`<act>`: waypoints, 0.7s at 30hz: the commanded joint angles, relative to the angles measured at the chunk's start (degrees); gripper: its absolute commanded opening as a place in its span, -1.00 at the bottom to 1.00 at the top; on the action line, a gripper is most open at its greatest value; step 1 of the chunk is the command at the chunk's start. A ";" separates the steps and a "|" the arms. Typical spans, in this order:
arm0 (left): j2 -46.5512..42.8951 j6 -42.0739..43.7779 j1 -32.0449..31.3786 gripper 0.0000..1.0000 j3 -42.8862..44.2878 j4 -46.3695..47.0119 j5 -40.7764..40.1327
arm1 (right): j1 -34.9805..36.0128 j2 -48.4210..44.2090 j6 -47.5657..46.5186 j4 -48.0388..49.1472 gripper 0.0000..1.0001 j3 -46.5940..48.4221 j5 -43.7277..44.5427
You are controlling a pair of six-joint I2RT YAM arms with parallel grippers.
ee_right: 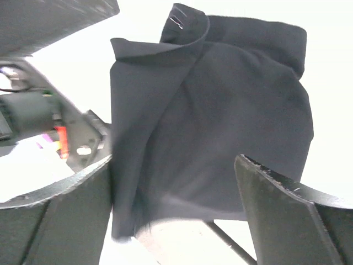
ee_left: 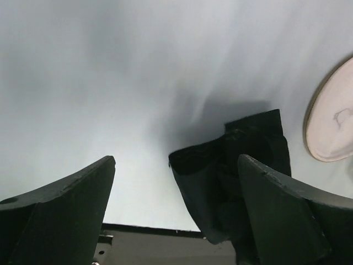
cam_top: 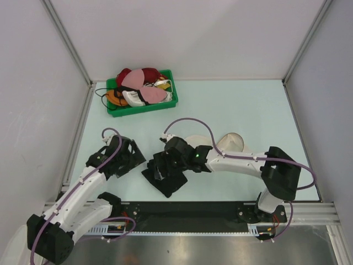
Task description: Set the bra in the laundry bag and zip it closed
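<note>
Top external: laundry bag lies crumpled on tabletop (cam_top: 248, 110), lower ctr of frame, bra outside it at ctr-right. Right claw (cam_top: 162, 167) spread wide over laundry bag, gripping nothing. Left claw (cam_top: 130, 158) likewise released, lower left, nr laundry bag.

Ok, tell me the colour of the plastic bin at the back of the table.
Green; the bin shows best in the top external view.

Pale worktop (cam_top: 248, 110), level. Far left stands a green bin (cam_top: 144, 108). Near centre lies the black laundry bag, crumpled. Right of it sits the cream bra, partly hidden, seemingly flat.
</note>
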 commanded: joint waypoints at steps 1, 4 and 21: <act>-4.19 2.06 0.00 0.97 3.34 -4.74 -1.38 | -1.73 -6.55 -1.96 2.26 0.97 -0.61 -4.28; -9.02 2.94 0.00 0.99 3.60 -4.38 0.91 | -3.66 -9.10 -2.23 2.78 1.00 -1.66 -8.41; -20.11 -5.05 0.00 0.99 -9.75 5.46 24.90 | -13.68 -4.37 -9.00 6.99 0.97 -6.86 -21.16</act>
